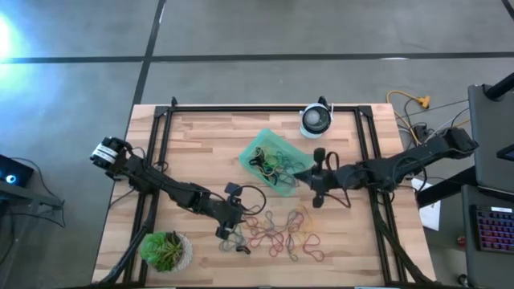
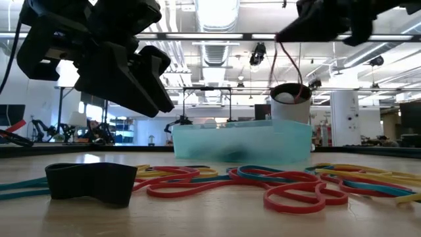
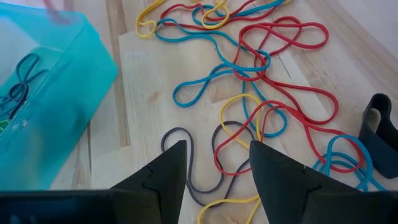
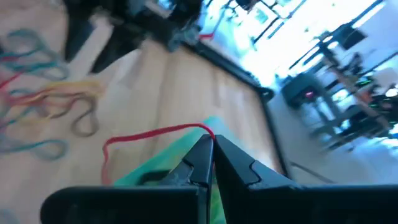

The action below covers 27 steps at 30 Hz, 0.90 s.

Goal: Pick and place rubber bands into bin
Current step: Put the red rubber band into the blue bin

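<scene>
Right jaws pinch a red band above the bin's edge.

A grey concrete floor surrounds the table; bright ceiling lights and exposed ducts hang overhead.

Mint-green bin sits tilted mid-table w/ a few bands inside; rest of the rubber bands sprawl loose toward the table's near edge.
</scene>
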Tool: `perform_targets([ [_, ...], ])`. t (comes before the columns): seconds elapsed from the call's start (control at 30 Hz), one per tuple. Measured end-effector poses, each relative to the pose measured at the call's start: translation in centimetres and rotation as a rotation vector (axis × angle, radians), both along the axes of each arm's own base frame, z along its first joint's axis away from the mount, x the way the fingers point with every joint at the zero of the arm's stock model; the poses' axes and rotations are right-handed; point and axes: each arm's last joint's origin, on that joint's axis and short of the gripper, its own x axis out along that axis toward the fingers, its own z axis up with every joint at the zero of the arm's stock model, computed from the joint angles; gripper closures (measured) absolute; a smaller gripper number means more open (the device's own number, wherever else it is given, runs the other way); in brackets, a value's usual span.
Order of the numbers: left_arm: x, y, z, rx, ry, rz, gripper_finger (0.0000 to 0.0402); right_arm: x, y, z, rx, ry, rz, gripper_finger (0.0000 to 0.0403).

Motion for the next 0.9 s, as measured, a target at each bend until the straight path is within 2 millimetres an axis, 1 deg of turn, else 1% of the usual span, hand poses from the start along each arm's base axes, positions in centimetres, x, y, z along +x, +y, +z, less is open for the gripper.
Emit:
perform_targets([
  [0.07,0.0,0.0,0.0,0.001,0.001,0.000,0.0242,0.3,-0.7,0.2,-0.005,-0.022,-0.028,0.0394],
  [0.2,0.0,0.0,0.0,0.003,0.001,-0.001,0.0242,1.1,-2.4,-0.5,-0.011,-0.002,-0.108,0.0394],
  [0.37,0.0,0.0,-0.1,0.005,0.002,-0.002,0.0242,2.6,-4.8,-2.4,0.012,0.035,-0.223,0.0394],
  [0.5,0.0,0.0,0.0,0.004,-0.002,-0.002,0.0242,3.7,-6.2,-3.9,0.015,0.055,-0.282,0.0394],
  [0.6,0.1,0.0,0.1,-0.002,-0.016,-0.002,0.0242,4.3,-6.7,-4.8,0.013,0.091,-0.293,0.0388],
  [0.7,0.1,0.0,0.1,-0.001,-0.014,-0.002,0.0242,4.7,-6.7,-5.3,0.017,0.106,-0.297,0.0366],
  [0.8,0.1,0.0,0.1,-0.001,-0.015,-0.002,0.0242,4.7,-6.7,-5.2,0.025,0.098,-0.300,0.0339],
  [0.9,0.0,0.0,0.0,-0.001,-0.014,-0.003,0.0242,4.5,-6.7,-4.8,0.045,0.073,-0.307,0.0312],
])
